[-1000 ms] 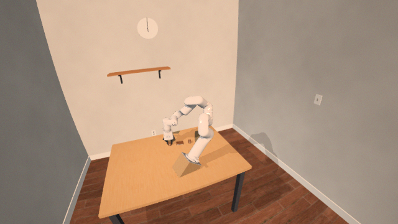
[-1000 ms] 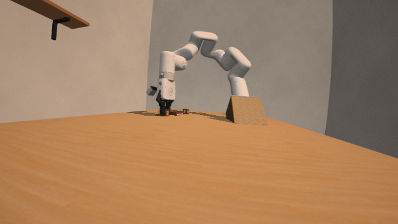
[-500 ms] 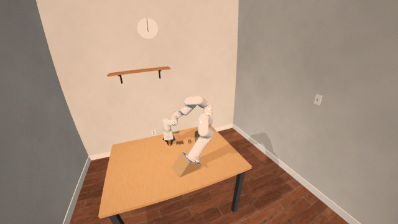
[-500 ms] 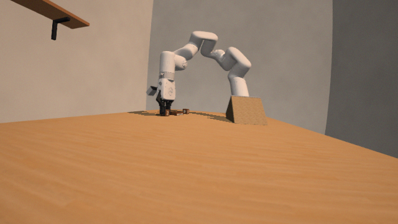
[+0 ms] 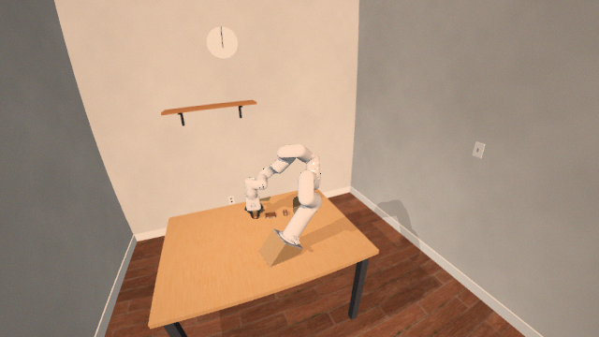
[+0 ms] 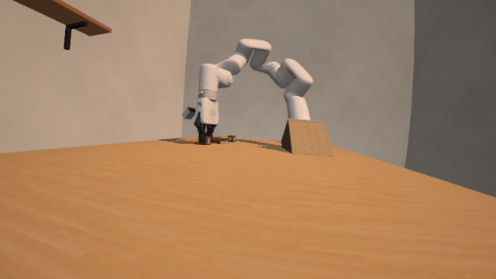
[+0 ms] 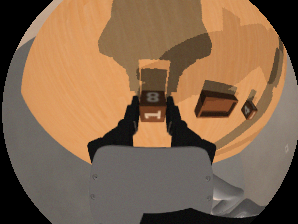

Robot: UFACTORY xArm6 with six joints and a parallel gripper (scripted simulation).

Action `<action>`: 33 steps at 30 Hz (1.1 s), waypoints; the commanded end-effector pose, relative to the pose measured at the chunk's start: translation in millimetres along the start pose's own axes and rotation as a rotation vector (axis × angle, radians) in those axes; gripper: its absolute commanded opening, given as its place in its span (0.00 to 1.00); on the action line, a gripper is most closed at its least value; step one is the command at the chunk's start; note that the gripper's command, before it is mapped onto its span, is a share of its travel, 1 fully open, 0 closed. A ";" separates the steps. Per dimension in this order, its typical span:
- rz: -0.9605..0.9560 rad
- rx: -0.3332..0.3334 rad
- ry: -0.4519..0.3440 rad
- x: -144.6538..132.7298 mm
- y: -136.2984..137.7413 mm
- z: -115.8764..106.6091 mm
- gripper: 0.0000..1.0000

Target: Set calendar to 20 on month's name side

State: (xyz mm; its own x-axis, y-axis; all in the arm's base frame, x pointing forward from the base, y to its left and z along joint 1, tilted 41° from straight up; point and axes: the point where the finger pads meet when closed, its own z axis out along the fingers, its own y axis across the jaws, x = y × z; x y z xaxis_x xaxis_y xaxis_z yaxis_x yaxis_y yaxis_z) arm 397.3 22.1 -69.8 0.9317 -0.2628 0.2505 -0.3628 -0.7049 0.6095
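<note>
Near cube sits between the fingers, its 1 on its side

The jaws of the gripper (image 5: pixel 255 212) (image 6: pixel 206 139) (image 7: pixel 152 109) stand part spread, a finger close on either side of the near cube (image 5: pixel 255 215) (image 6: pixel 208 141) (image 7: pixel 152 114). Whether they pinch it, I cannot tell. It looks light, stiff and small, perhaps slick if wooden; flat pads midway on two opposite faces should suit it.

To the right of the jaws in the wrist view lies the tray (image 5: pixel 270 215) (image 6: pixel 221 142) (image 7: pixel 218 95); the far cube (image 5: pixel 284 212) (image 6: pixel 231 138) (image 7: pixel 249 109), showing a 4, stands just past it.

The near cube has no long axis. Its 8 and 1 face the wrist camera, the 1 lying sideways, so it probably needs turning. The tray's long axis runs roughly along the line from finger to finger, slightly askew. The month's name cannot be made out.

Between the earlier top and exterior views and now, no change can be made out on the wooden table (image 5: pixel 211 262) (image 6: pixel 248 213) (image 7: pixel 60 75), from its edge by the wall to the opposite edge.
</note>
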 end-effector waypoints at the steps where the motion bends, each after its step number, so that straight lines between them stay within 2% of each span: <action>1: 0.001 0.002 0.002 1.0 -0.7 -1.2 0.41; 6: 0.001 0.002 0.002 1.0 -0.7 -1.2 0.45; 7: 0.001 0.002 0.002 1.0 -0.7 -1.2 0.49; 22: 0.001 0.002 0.002 1.0 -0.7 -4.1 0.49; 27: 0.001 0.002 0.002 1.0 -0.7 -18.2 0.49; 33: 0.001 0.002 0.002 0.9 -0.6 -48.6 0.49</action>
State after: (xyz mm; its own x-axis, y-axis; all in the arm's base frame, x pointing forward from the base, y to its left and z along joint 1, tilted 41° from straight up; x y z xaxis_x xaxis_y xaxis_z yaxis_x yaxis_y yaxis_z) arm 396.8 42.5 -46.9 0.9318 -0.2625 0.2506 -0.3626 -0.7053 0.6092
